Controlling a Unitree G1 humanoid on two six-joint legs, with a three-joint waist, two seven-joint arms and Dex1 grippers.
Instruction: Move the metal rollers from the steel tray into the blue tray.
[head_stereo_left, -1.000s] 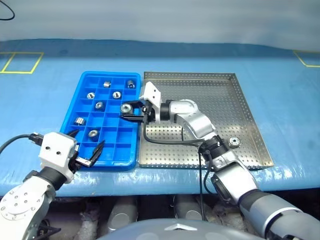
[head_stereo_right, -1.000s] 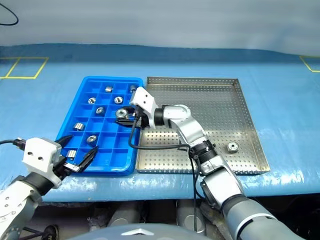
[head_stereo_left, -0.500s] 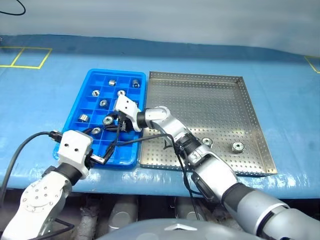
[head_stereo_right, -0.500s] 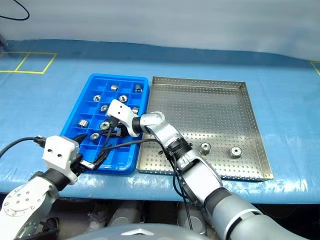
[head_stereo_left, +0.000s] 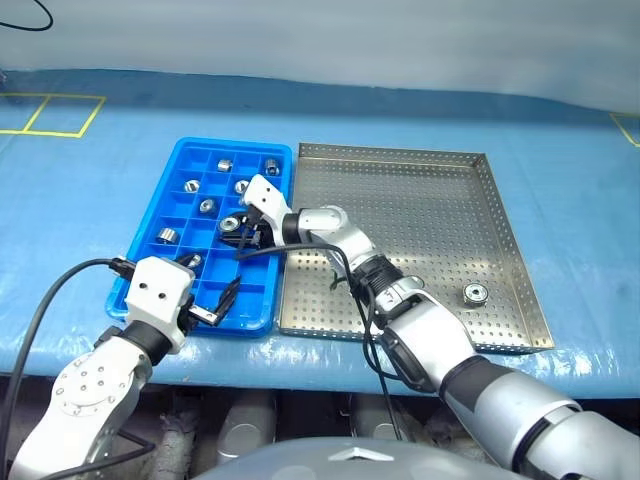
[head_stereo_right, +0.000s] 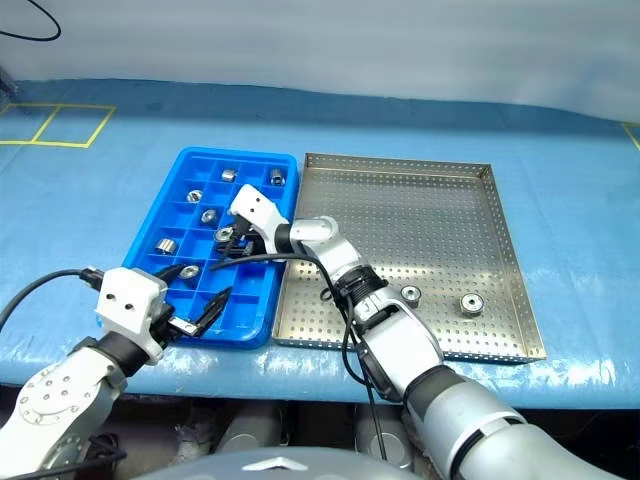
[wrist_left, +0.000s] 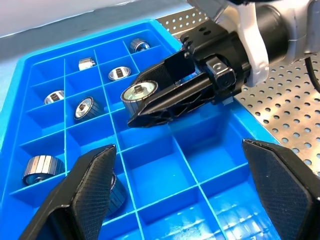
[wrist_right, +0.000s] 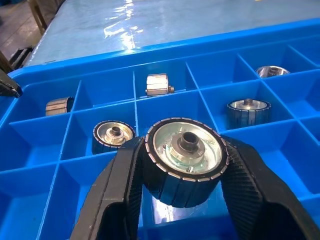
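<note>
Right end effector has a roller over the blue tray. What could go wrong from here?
1. The roller hangs above the blue tray; released off-centre, it may catch a divider wall and tip.
2. It may land in a neighbouring cell that already holds a roller.
3. The left end effector hovers open nearby, risking a bump.

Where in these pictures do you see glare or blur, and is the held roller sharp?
Right wrist view: strong white glare on the blue table cover beyond the blue tray; the roller between the right pincer's fingers is sharp. Left wrist view: the left pincer's fingers look soft, close to the lens. Left eye view: even light, dull sheen on the steel tray.
</note>
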